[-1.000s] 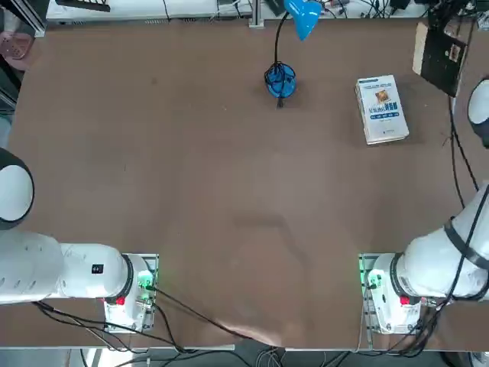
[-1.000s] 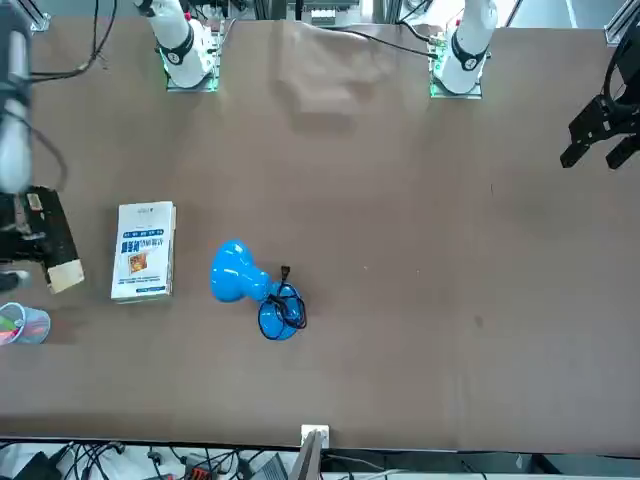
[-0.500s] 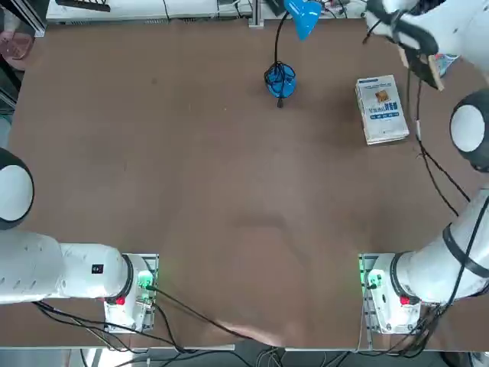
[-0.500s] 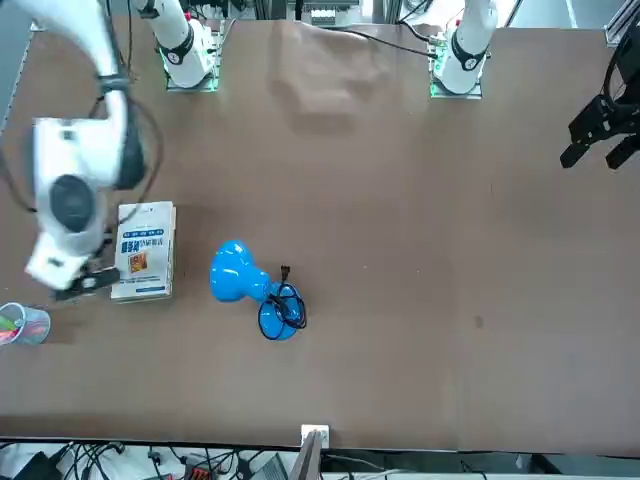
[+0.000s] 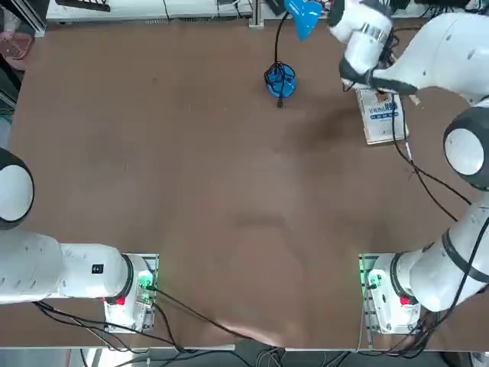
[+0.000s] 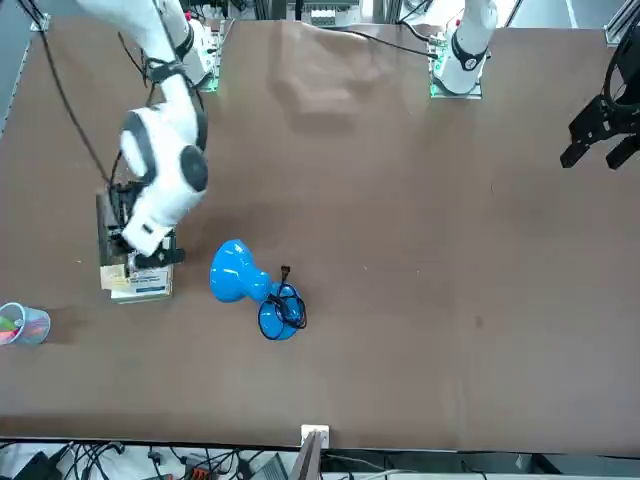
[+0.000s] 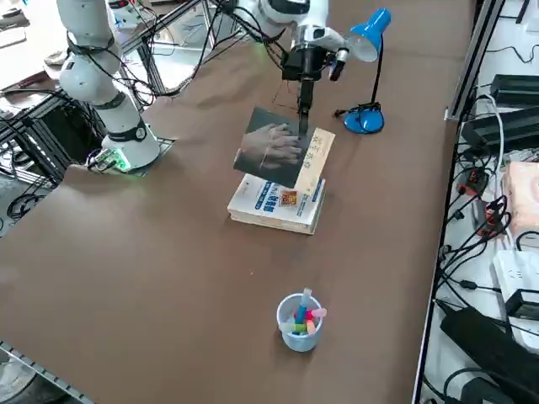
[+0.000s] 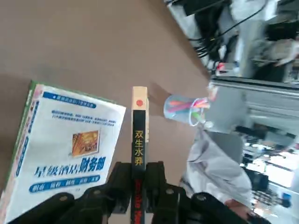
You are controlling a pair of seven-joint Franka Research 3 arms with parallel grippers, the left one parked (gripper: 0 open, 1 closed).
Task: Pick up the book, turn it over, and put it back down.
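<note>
My right gripper (image 7: 303, 126) is shut on the book (image 7: 272, 148), pinching it at one edge and holding it in the air above the larger white book (image 7: 278, 206). The held book hangs nearly on edge; its dark grey face with the pale hand picture and its cream band (image 7: 315, 158) show in the right side view. The wrist view looks along its black spine (image 8: 138, 140), clamped between the two fingers (image 8: 119, 179), with the white book (image 8: 65, 149) lying below. From the front, the book (image 6: 110, 232) hangs beside the wrist over the white book (image 6: 142, 284). From overhead, the gripper (image 5: 372, 76) hides most of it.
A blue desk lamp (image 5: 280, 79) stands left of the white book (image 5: 382, 116), its head (image 7: 368, 35) raised on a thin stem. A clear cup of coloured pens (image 7: 301, 322) sits near the table's right edge. Cables and equipment lie beyond that edge.
The right arm has swung inward from the table's far right corner, carrying the book with it. The book now hangs over the white book, tipped onto its edge.
</note>
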